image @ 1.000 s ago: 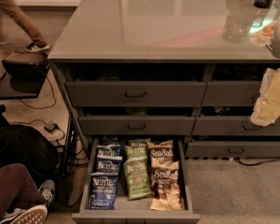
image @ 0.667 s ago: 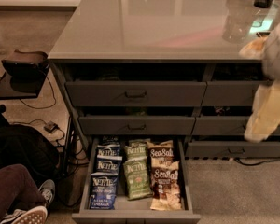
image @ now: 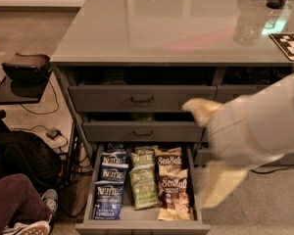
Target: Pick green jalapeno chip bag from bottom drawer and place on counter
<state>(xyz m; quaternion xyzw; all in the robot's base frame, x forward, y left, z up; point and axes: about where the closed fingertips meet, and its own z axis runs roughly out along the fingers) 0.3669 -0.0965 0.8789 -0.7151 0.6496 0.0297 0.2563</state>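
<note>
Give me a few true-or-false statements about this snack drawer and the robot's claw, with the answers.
1. The bottom drawer is pulled out, with chip bags inside. True.
2. The gripper is holding a green bag. False: it hangs open and empty at the right, in front of the cabinet.
3. The green jalapeno chip bags lie in the middle column. True.
4. The blue Kettle bags are on the drawer's right side. False: they are on the left, and the Sea Salt bags are on the right.
5. A green bag already lies on the counter. False: no chip bag shows there.
</note>
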